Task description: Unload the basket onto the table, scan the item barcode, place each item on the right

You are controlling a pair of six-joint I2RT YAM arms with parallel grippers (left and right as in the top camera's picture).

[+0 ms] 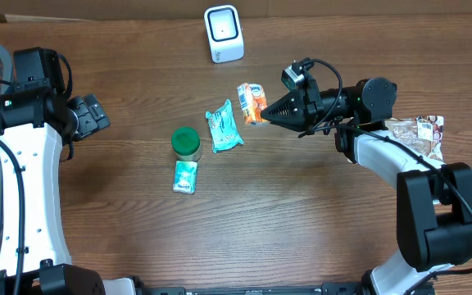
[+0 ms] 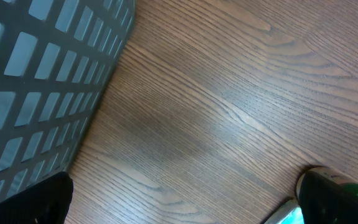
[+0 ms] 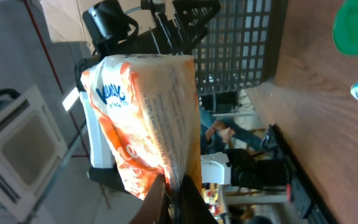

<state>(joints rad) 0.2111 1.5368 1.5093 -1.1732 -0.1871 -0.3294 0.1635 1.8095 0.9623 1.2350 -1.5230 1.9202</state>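
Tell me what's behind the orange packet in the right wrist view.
The left arm and grey basket show behind the orange packet; the packet hides most of the arm's white body.

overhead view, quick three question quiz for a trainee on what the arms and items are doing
1. True or false: the right gripper is shut on the orange and white snack packet.
2. Which lies closest to the round jar with the green lid? A the small teal and white sachet; B the white box-shaped scanner; C the brown printed packets.
3. Fill in: the left gripper stands ___ and holds nothing.
Key: 1 true; 2 A; 3 open.
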